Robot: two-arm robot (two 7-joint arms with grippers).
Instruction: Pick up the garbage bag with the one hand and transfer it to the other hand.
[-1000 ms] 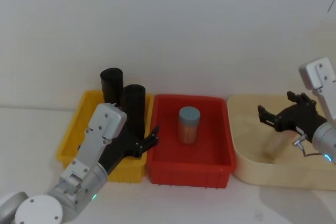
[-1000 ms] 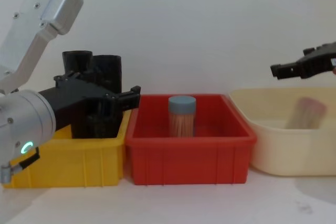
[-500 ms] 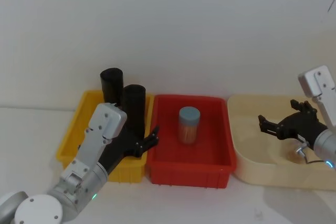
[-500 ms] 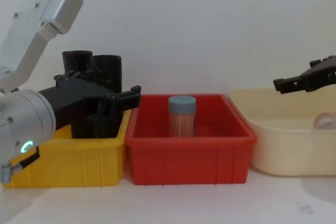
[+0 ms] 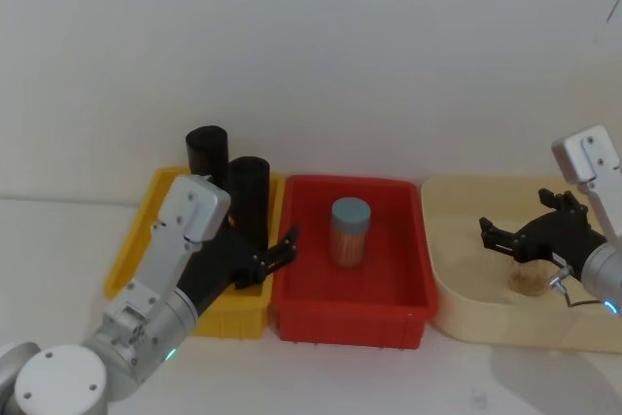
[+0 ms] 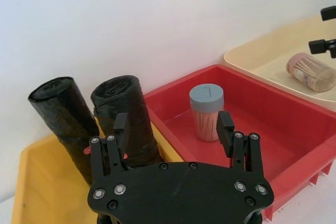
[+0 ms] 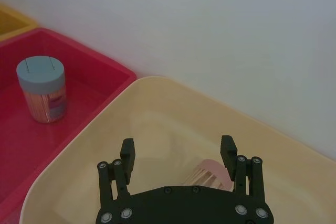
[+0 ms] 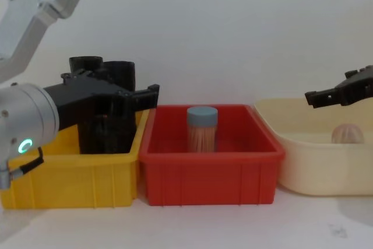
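1. Garbage bag [image 5: 250, 190] stands upright in the yellow bin [image 8: 70, 179], with a twin roll [image 5: 205, 151] just behind it.
2. Left gripper [image 6: 172, 124] is low at the bin's right end, jaws spread, close against the bag. Contact unclear.
3. Right gripper [image 7: 177, 148] is above the cream tub [image 7: 173, 108], jaws spread and empty, well apart from the bag.

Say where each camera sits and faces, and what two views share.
Head: high, looking down on the bins; left gripper by the garbage bag, right gripper over the cream tub.
Chest: low, looking across the bins; both grippers enter from the sides.
Left wrist: behind its open fingers, facing the bag and toothpick jar.
Right wrist: behind its open fingers, facing the tub.
Wrist views share the jar.
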